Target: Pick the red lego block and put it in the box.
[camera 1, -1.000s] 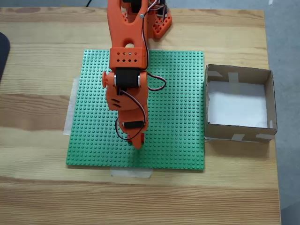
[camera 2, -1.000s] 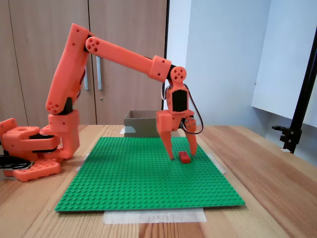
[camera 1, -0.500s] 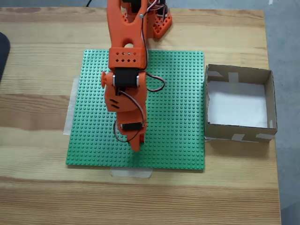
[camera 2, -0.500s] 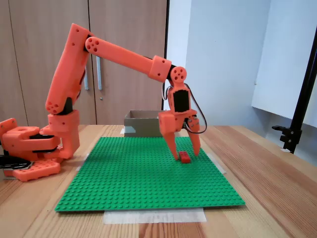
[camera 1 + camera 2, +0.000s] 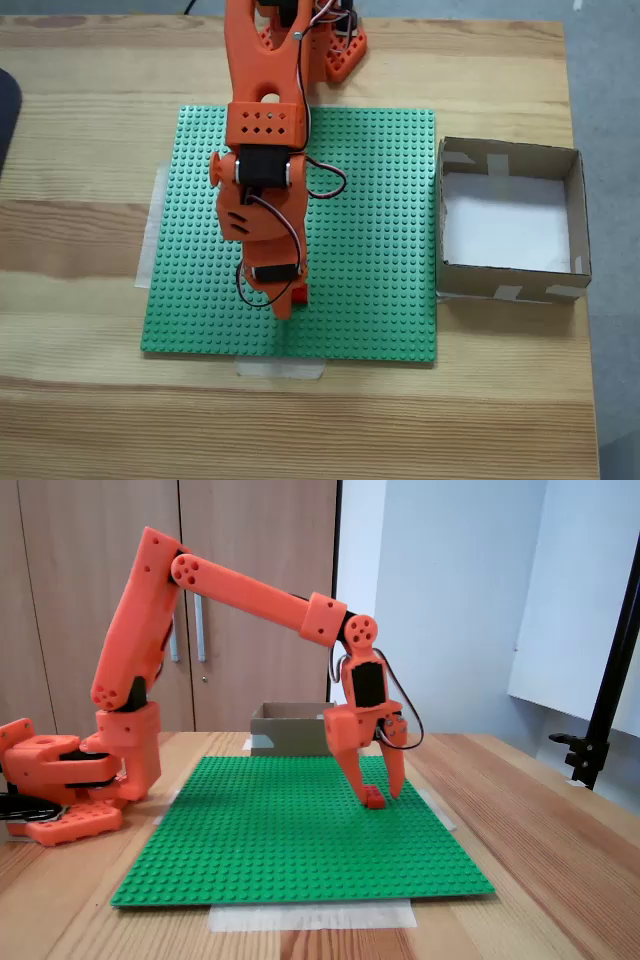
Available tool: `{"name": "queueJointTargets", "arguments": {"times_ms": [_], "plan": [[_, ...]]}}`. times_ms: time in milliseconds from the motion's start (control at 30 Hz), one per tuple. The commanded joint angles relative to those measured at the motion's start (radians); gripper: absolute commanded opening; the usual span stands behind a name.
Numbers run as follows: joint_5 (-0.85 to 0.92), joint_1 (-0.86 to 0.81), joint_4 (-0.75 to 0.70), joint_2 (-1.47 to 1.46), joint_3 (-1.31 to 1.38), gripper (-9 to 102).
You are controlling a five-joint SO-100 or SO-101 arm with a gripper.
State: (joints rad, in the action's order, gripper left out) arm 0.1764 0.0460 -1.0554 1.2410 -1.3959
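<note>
The red lego block (image 5: 374, 799) lies on the green studded baseplate (image 5: 270, 830) toward its right part in the side-on fixed view. From above, a sliver of the red lego block (image 5: 300, 294) peeks out beside the arm. My orange gripper (image 5: 380, 796) points down with its fingertips at plate level, one on each side of the block, still slightly apart. From above, the gripper (image 5: 288, 305) sits near the plate's front edge. The box (image 5: 510, 157) stands right of the plate, its white bottom bare; in the side-on view the box (image 5: 285, 730) is behind the arm.
The arm's orange base (image 5: 60, 780) sits at the left in the side-on view. Pale tape (image 5: 280, 367) holds the green baseplate (image 5: 380, 200) to the wooden table (image 5: 90, 130). A black stand (image 5: 600, 730) rises at the right edge.
The gripper has shifted toward the block. Its fingers have drawn closer together around the block, which has stayed in place.
</note>
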Motion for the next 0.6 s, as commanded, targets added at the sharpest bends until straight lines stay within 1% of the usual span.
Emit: {"name": "queueJointTargets", "arguments": {"times_ms": [0,267,567], "plan": [[-0.018,0.012,0.005,0.006,0.044,21],[-0.049,0.023,-0.002,0.006,0.029,20],[-0.032,0.025,0.011,0.006,0.018,15]]}}
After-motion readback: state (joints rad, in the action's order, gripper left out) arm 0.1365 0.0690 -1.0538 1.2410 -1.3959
